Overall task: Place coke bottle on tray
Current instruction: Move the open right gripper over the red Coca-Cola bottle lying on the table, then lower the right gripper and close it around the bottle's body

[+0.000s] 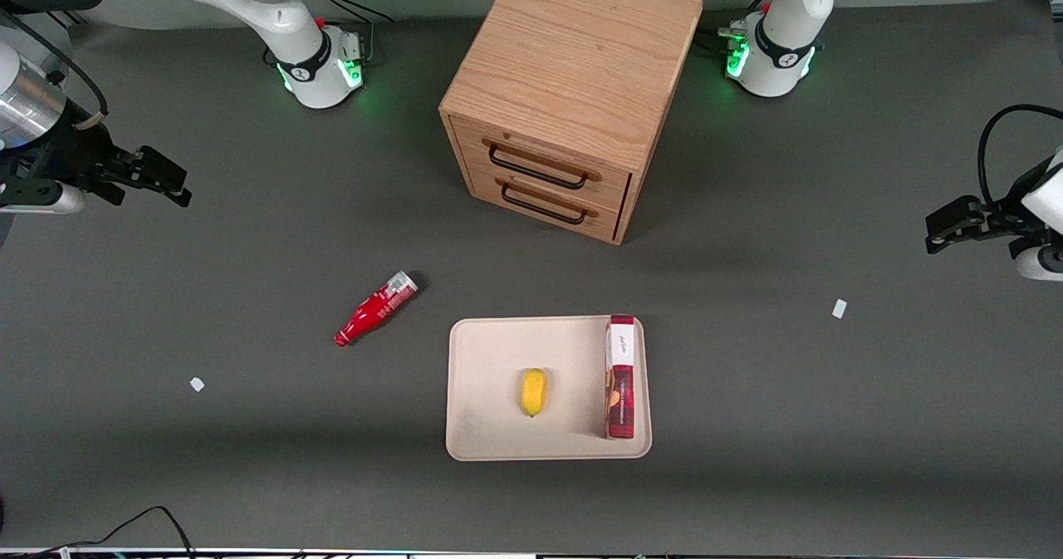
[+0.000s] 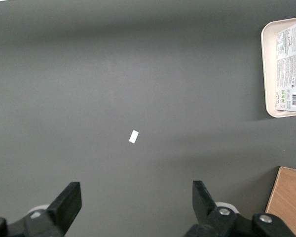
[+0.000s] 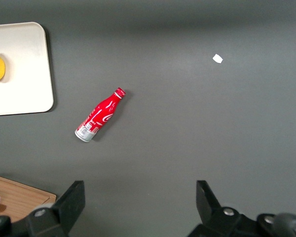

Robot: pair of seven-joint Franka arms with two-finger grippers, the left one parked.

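From the front view we see our right gripper (image 1: 170, 183) parked high near the working arm's end of the table, well apart from everything, its fingers spread and holding nothing. The coke bottle (image 1: 376, 308) lies on its side on the bare table (image 1: 249, 459), cap pointing toward seven o'clock and silvery base toward one o'clock. It sits off the tray (image 1: 490, 438), near the tray's ten o'clock corner, with a clear gap between them. On the tray, a yellow fruit (image 1: 533, 391) rests near the middle and a red-and-white box (image 1: 619, 376) stands along the three o'clock edge. The wooden cabinet (image 1: 573, 85) stands at twelve o'clock from the tray.

In the left wrist view we catch only a corner of the tray (image 2: 267, 74) with the box (image 2: 291, 69) on it and a white scrap (image 2: 133, 136) on the table.

In the right wrist view the fingers (image 3: 71, 205) stand wide apart, with the bottle (image 3: 99, 115) at about eleven o'clock from the gap between them.

We judge the main risk to be rolling: a round bottle lying flat may roll away if the fingers close across it off-centre or touch one side first. When we set it down, it could knock the fruit or roll off over the low rim, so the open patch at the tray's nine o'clock side looks safest.
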